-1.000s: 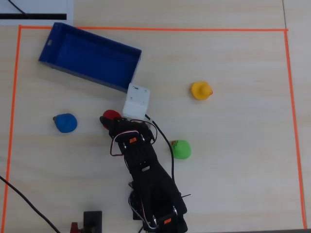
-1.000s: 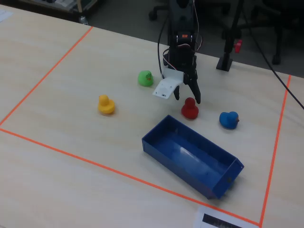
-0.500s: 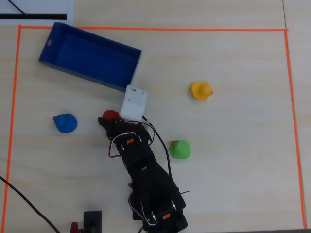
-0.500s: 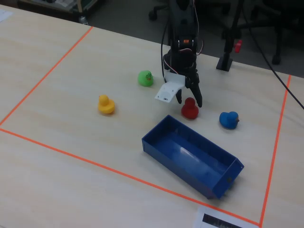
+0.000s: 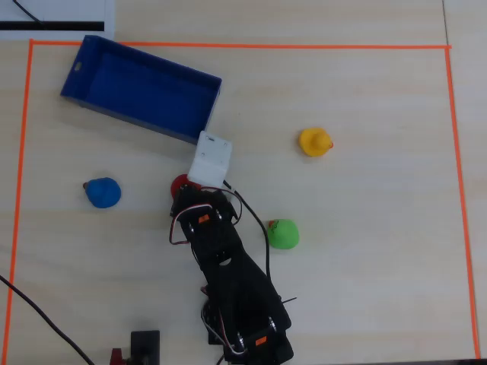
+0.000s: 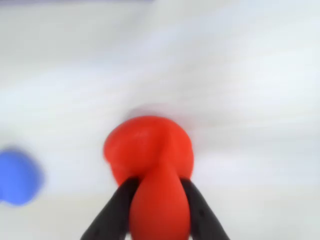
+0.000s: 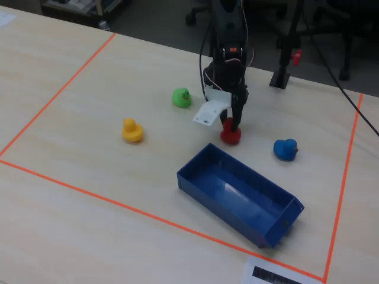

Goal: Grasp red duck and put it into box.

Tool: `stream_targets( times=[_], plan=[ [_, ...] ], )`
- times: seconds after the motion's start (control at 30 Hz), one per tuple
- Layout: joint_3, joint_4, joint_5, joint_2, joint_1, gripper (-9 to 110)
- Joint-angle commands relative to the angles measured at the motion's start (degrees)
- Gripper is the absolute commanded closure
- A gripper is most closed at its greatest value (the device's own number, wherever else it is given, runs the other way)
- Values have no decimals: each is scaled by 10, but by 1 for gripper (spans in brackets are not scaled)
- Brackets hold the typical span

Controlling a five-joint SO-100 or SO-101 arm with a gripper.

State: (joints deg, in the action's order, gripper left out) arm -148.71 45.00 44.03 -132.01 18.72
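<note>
The red duck (image 7: 230, 136) sits low at the table, just in front of the blue box (image 7: 216, 207) in the fixed view. My gripper (image 7: 233, 125) comes down on it from above and is shut on it. In the wrist view the two black fingers (image 6: 117, 207) press both sides of the red duck (image 6: 150, 150), and the background is blurred. In the overhead view the red duck (image 5: 179, 185) shows only partly beside my gripper (image 5: 190, 190), a short way below the box (image 5: 133, 118) corner. I cannot tell whether the duck touches the table.
A blue duck (image 5: 102, 192) lies left of the gripper and shows in the wrist view (image 6: 17, 175). A green duck (image 5: 283, 233) and a yellow duck (image 5: 313, 141) lie to the right. Orange tape (image 5: 228, 46) frames the workspace. A black stand (image 7: 280, 74) stands beside the arm.
</note>
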Motion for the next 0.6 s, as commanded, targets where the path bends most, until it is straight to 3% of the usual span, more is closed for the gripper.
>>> stream_targets(
  times=[0.0,0.17,0.43,0.57],
  plan=[
    [163,123,-22,-55,-7,101],
    [426,214,-85,22,25,101],
    [461,5,-97,301,54,101],
    [583,-16,-112,437,44,101]
  ],
)
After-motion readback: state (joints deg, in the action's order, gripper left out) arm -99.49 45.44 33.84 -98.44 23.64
